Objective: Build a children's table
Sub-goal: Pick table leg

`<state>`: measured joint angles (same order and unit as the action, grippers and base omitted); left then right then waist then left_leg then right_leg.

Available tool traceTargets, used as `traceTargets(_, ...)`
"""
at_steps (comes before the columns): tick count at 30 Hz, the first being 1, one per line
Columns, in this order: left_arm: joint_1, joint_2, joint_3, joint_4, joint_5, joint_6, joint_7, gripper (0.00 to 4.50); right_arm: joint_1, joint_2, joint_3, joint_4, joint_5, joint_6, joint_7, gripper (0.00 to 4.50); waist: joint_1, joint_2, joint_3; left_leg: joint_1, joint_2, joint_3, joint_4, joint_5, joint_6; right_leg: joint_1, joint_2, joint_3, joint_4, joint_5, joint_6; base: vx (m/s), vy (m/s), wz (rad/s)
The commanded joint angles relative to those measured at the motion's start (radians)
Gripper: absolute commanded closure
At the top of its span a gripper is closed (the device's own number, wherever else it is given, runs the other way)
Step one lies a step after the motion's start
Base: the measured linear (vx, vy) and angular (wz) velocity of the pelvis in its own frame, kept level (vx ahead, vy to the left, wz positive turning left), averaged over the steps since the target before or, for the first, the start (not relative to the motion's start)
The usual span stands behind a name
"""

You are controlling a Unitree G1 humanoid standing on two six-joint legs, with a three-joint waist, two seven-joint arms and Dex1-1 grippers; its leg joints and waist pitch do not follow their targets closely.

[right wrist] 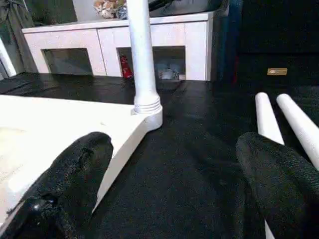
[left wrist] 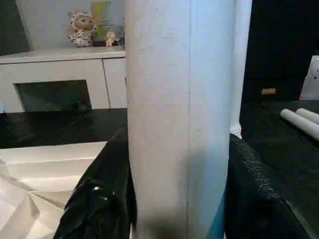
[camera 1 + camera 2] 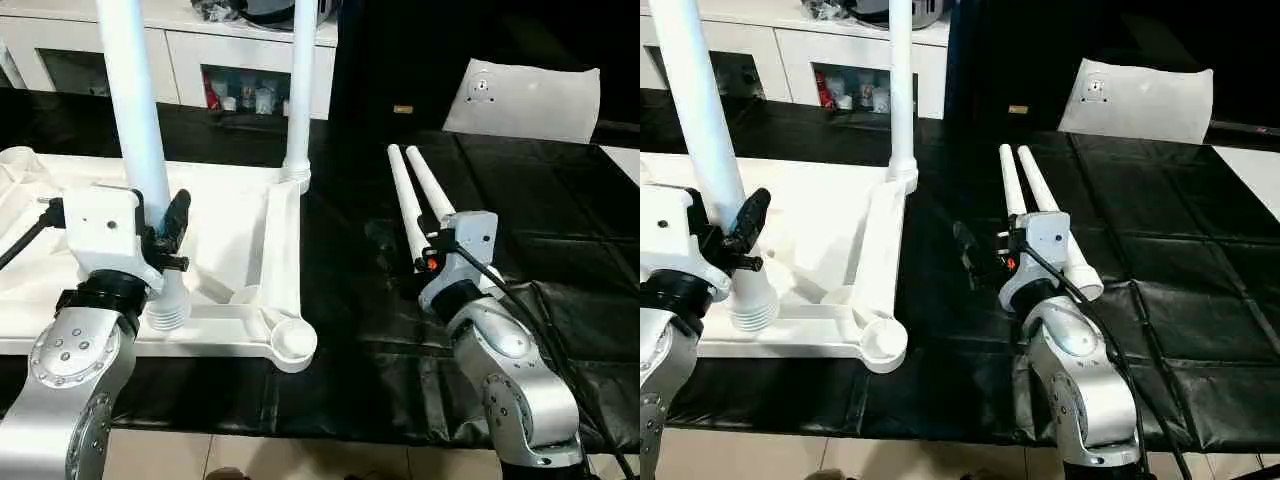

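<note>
1. The left end effector (image 3: 163, 238) is clamping a white leg (image 3: 138, 150) between its black fingers (image 3: 176, 215), holding it upright with the ribbed, threaded end (image 3: 168, 312) hanging low over the near rail of the top (image 3: 230, 240).
2. That threaded end is sitting beside the near corner socket (image 3: 292, 340), not in it; the socket is lying empty, toward the robot's right of the leg's tip.
3. The right end effector (image 3: 985, 258) is standing wide open and gripping nothing, hovering over the black bench (image 3: 560, 220) just beside the two spare legs (image 3: 420, 195), which are lying side by side.
4. The top is lying upside down on the bench, ribs up, and one leg (image 3: 300, 90) is already standing in its far corner socket.
5. Judging from this, the step in hand is fitting the second leg: it is being carried, not yet seated.
6. The next move is calling for shifting the held leg sideways until its thread is centred above the empty socket, keeping it plumb, then lowering and twisting it in.
7. The risk, as I am reading it, is the thread catching the socket rim if the leg is leaning.
</note>
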<state>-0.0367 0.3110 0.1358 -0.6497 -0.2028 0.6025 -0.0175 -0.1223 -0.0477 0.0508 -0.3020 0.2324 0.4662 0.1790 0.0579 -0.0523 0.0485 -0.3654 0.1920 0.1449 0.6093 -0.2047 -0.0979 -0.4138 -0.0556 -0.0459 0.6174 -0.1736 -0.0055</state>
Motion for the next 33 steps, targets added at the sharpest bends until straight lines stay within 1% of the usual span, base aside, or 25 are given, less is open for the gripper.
traceTargets(1, 0.004, 0.0, 0.003, -0.008, -0.002, -0.005, 0.002, 2.64, -0.013, -0.001, -0.003, 0.003, -0.003, 0.001, -0.008, 0.13, 0.0, 0.015, -0.054, -0.001, 0.015, 0.002, -0.077, -0.205, -0.029, 0.047, -0.048, 0.038, -0.074, -0.28, -0.045, 0.0, 0.0, 0.0)
traceTargets(8, 0.004, 0.0, 0.003, -0.008, -0.002, -0.005, 0.002, 2.64, -0.013, -0.001, -0.003, 0.003, -0.003, 0.001, -0.008, 0.13, 0.0, 0.016, -0.054, -0.001, 0.015, 0.002, -0.077, -0.204, -0.03, 0.047, -0.048, 0.038, -0.073, -0.274, -0.046, 0.0, 0.0, 0.0)
traceTargets(13, 0.004, 0.0, 0.003, -0.008, -0.002, -0.005, 0.002, 2.64, -0.013, -0.001, -0.003, 0.003, -0.003, 0.001, -0.008, 0.13, 0.0, 0.015, -0.055, -0.002, 0.015, 0.002, -0.076, -0.198, -0.028, 0.048, -0.048, 0.038, -0.073, -0.272, -0.045, 0.0, 0.0, 0.0)
traceTargets(23, 0.004, 0.0, 0.003, -0.008, -0.002, -0.005, 0.002, 2.64, -0.013, -0.001, -0.003, 0.003, -0.003, 0.001, -0.008, 0.13, 0.0, 0.016, -0.054, -0.001, 0.015, 0.002, -0.077, -0.209, -0.029, 0.047, -0.048, 0.038, -0.074, -0.288, -0.042, 0.0, 0.0, 0.0)
traceTargets(33, 0.004, 0.0, 0.003, -0.008, -0.002, -0.005, 0.002, 2.64, -0.013, -0.001, -0.003, 0.003, -0.003, 0.001, -0.008, 0.13, 0.0, 0.016, -0.054, -0.002, 0.015, 0.002, -0.077, -0.203, -0.03, 0.048, -0.048, 0.038, -0.073, -0.272, -0.047, 0.0, 0.0, 0.0)
